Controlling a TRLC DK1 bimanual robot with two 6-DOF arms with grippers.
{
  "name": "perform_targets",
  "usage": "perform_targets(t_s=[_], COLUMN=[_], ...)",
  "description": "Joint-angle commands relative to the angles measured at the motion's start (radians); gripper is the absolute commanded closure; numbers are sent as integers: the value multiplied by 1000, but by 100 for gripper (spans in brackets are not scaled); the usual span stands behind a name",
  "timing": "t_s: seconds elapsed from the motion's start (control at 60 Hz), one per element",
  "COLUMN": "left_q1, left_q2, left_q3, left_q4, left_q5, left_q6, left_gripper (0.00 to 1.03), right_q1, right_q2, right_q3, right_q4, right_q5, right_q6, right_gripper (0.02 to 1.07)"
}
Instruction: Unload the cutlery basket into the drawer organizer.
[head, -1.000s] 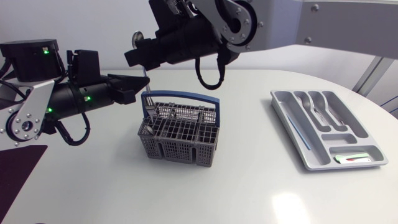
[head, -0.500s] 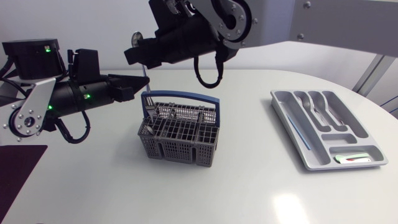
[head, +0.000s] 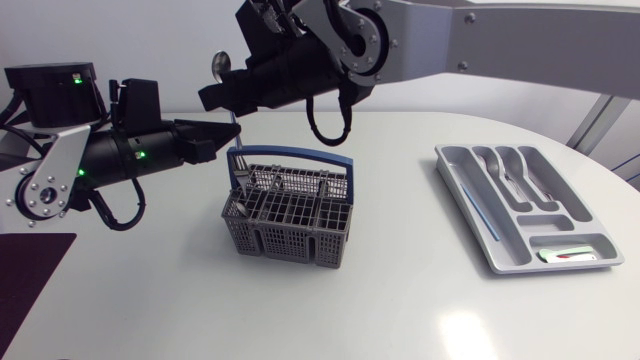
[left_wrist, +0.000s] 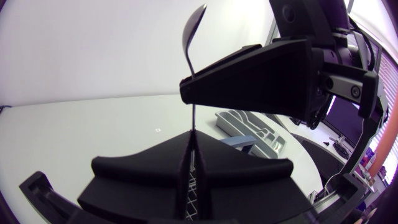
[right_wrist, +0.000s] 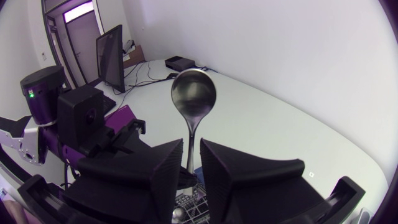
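A steel spoon (head: 218, 65) stands upright above the grey cutlery basket (head: 290, 215), bowl up. My left gripper (head: 228, 128) is shut on the lower end of its handle; in the left wrist view the handle rises from between the closed fingers (left_wrist: 193, 144). My right gripper (head: 207, 95) reaches in from above and pinches the stem just under the bowl. In the right wrist view the spoon (right_wrist: 193, 93) stands between its two fingers (right_wrist: 191, 163). The grey drawer organizer (head: 525, 205) lies at the right with several pieces in its slots.
The basket has a blue handle (head: 290, 153) and holds more cutlery near its left corner. A dark mat (head: 30, 270) lies at the table's left edge. Bare white tabletop separates basket and organizer.
My right gripper's fingers have narrowed onto the spoon's stem. The right arm has shifted slightly left. The left arm has hardly moved.
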Motion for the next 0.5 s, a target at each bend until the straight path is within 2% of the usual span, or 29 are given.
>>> perform_targets(t_s=[0.0, 0.067, 0.117, 0.483], left_q1=[9, 11, 11, 11], left_q2=[16, 16, 18, 18], left_q3=[31, 31, 32, 32], left_q4=[6, 6, 6, 7], left_q5=[12, 12, 12, 15], left_q6=[-22, -22, -23, -23], left_gripper=[101, 101, 101, 100], right_q1=[1, 2, 4, 12], right_q2=[16, 14, 14, 17], right_q3=[20, 17, 18, 15], right_q4=[13, 17, 17, 13], right_q5=[-2, 1, 1, -10], right_q6=[19, 18, 16, -6], right_gripper=[81, 82, 89, 100])
